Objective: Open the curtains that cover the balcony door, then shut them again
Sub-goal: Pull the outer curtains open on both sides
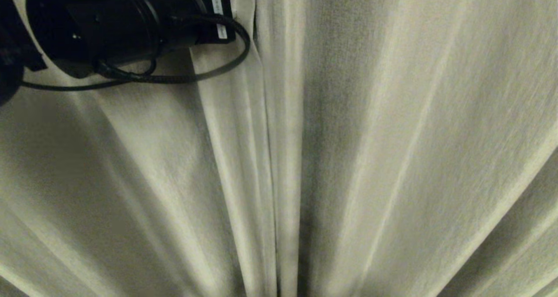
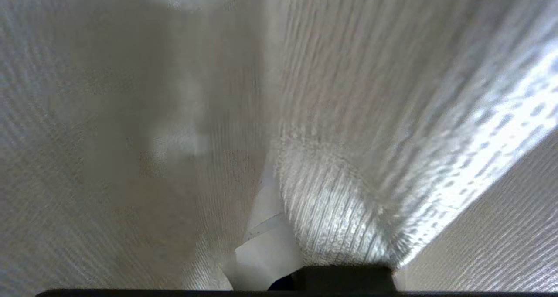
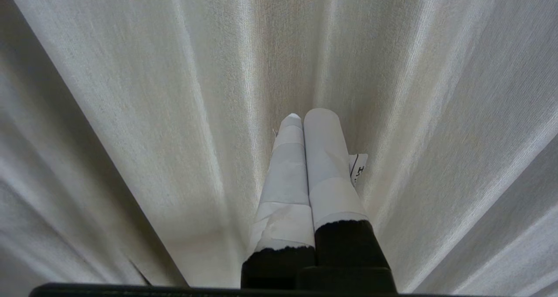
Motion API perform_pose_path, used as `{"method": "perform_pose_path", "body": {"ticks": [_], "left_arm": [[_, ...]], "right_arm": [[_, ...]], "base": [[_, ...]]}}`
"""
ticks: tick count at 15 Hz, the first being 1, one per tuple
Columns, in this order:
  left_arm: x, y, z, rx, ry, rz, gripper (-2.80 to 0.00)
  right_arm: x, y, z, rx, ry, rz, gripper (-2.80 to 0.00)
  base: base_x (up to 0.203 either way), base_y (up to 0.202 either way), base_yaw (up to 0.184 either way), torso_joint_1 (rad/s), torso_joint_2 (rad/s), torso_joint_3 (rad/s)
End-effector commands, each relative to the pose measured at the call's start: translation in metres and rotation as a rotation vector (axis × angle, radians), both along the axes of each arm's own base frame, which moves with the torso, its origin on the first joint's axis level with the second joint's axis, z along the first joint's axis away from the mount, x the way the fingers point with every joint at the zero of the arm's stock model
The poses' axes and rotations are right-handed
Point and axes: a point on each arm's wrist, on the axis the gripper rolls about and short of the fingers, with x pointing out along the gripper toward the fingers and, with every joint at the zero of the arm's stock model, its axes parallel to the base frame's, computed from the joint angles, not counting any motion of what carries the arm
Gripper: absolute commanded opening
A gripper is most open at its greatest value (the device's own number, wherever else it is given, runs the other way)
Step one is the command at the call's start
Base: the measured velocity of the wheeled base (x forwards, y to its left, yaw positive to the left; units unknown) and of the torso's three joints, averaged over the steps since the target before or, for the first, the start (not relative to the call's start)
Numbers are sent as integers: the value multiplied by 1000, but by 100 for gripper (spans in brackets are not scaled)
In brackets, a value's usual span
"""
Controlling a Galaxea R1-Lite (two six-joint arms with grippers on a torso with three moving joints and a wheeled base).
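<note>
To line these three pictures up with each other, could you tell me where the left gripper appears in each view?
Head view: the left gripper is at upper left, at the inner edge of the left panel of the curtains, beside the centre seam.
Left wrist view: only one white-wrapped finger shows at the bottom, fabric bunched over the rest.
Right wrist view: not in it; the fingers there are the right gripper.
Shared landmark: the pleated cream curtains.

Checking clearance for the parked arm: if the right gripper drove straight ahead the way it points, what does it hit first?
The curtains. The right gripper, fingers together, points straight at the pleated fabric, nothing between. The tips look very near it, but contact can't be judged.
</note>
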Motion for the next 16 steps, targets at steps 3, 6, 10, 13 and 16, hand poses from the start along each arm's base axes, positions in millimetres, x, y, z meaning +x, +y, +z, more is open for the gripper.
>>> {"method": "perform_pose_path", "body": {"ticks": [3, 6, 10, 13, 16], "left_arm": [[-11, 24, 17, -20, -57, 49, -280], [-21, 49, 31, -14, -105, 115, -280], [-33, 87, 42, -7, -120, 228, -280], [-37, 116, 46, 1, -114, 339, -280], [-41, 141, 50, -24, -124, 450, -280]], "right_arm": [[0, 0, 0, 0, 1, 1, -280], [0, 0, 0, 0, 1, -1, -280], [0, 0, 0, 0, 0, -1, -280], [0, 0, 0, 0, 1, 0, -280], [0, 0, 0, 0, 1, -1, -280]], "base": [[0, 0, 0, 0, 0, 0], [0, 0, 0, 0, 0, 0], [0, 0, 0, 0, 0, 0], [0, 0, 0, 0, 0, 0], [0, 0, 0, 0, 0, 0]]}}
